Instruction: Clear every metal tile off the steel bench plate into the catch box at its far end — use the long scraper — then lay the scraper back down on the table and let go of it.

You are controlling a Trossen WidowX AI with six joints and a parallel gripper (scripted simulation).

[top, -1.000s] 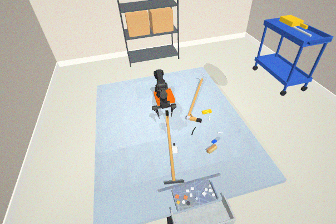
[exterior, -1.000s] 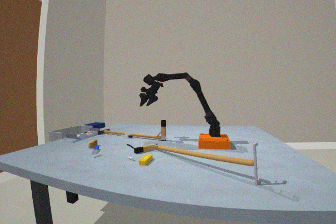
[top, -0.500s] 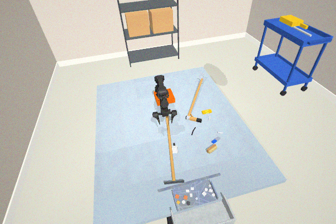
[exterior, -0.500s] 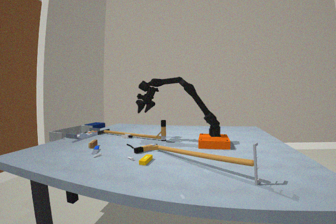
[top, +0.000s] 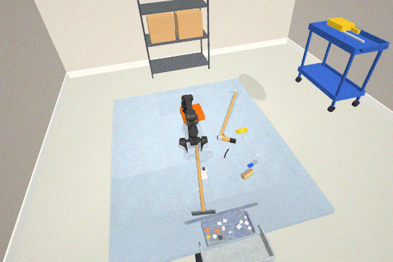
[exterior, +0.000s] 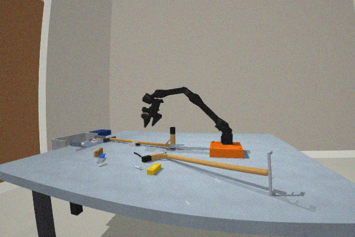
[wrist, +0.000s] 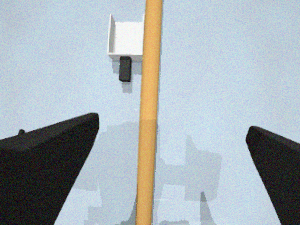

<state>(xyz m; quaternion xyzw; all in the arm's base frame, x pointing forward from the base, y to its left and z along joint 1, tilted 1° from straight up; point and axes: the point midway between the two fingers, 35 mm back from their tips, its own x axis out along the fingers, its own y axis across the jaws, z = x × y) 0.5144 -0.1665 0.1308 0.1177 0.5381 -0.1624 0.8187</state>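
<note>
1. Nearest to me, at the side of the table, there is the rake (top: 229, 113) (exterior: 217, 164), and by its grip end a yellow block (top: 241, 131) (exterior: 154, 169). I think these are not for this job.

2. Farther in, the gripper (top: 194, 151) (exterior: 149, 126) (wrist: 174, 127) hangs above the table, pointing down. Its fingers stand almost fully apart and nothing is held between them.

3. Under it lies the long scraper (top: 199, 178) (exterior: 147, 143) (wrist: 151, 74). Its wooden handle runs away from the arm, and its short grip stands upright, with black end. In the wrist view the handle passes across the space between the fingers, but lower. A small white dustpan (top: 204, 175) (exterior: 134, 143) (wrist: 127, 39) is just beside the handle.

4. At the far end of the handle, the dark blade (top: 203, 212) is just before the steel plate (top: 211, 222). The tiles (top: 216, 231) (exterior: 95, 139) are scattered on this plate, and beyond is the catch box (top: 239, 253) (exterior: 59, 143).

5. So the step seems to be taking the scraper; sweeping is still to do. The next move asks to go back toward the arm's base and down, with fingers on both sides of the grip, then close firmly. If it closes off centre, the long handle may turn.
</note>
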